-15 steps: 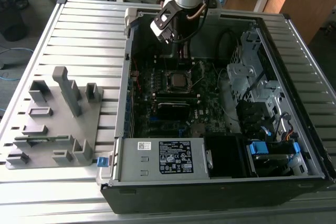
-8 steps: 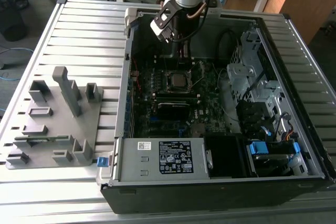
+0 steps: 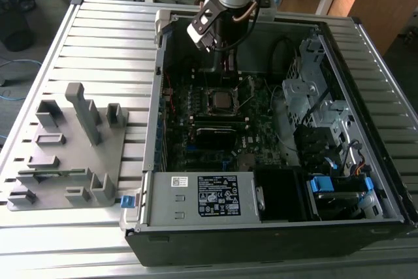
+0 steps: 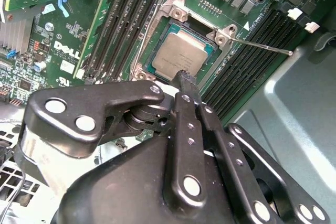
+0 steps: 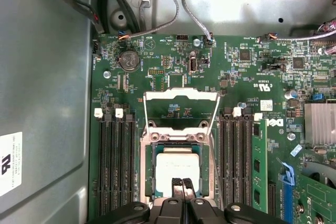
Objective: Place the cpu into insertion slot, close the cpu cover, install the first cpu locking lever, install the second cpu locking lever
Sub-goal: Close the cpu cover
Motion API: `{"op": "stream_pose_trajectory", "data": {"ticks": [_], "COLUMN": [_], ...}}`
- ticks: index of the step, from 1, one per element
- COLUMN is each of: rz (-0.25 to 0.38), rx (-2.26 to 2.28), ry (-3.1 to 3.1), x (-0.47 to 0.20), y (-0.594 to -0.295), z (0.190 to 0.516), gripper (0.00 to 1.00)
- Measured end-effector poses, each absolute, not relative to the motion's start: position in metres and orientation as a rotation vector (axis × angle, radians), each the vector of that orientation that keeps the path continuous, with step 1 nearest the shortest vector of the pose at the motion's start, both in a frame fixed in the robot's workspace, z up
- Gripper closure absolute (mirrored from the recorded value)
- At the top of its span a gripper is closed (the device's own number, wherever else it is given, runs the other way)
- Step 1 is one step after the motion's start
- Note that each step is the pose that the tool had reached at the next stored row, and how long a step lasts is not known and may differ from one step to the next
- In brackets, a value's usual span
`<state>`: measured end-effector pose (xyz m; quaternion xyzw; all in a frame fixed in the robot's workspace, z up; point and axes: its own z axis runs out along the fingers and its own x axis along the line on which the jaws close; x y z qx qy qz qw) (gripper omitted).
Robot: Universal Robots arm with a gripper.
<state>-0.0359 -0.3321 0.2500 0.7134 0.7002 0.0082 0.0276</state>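
Note:
The cpu [image 5: 178, 167], a small square chip with a dull silver top, lies flat in the insertion slot [image 5: 147, 166] on the green motherboard; the second wrist view has the cpu [image 4: 181, 51] too. The cpu cover [image 5: 181, 95], a thin metal frame with a square window, stands swung up and open behind the socket. One thin locking lever [image 4: 262, 45] sticks out sideways, unlatched. My gripper [image 5: 182, 186] hovers low over the chip's near edge, its black fingertips [image 4: 185, 77] pressed together with nothing between them. In the exterior view the gripper [image 3: 221, 76] hangs inside the open computer case, just above the socket.
Memory slots [image 5: 113, 166] flank the socket, with a green memory module [image 5: 259, 166] in one. A heat sink [image 5: 319, 124], the power supply [image 3: 202, 197] and a drive cage [image 3: 313, 96] crowd the case. A grey fixture tray [image 3: 65, 155] sits at the exterior view's left.

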Motion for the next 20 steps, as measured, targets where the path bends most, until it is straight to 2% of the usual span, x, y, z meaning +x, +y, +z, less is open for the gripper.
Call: {"op": "stream_pose_trajectory", "data": {"ticks": [20], "rz": [0.025], "rx": [2.203], "ry": [2.162], "x": [-0.0359], "y": [-0.3321], "z": [0.2560], "gripper": [0.90]}}
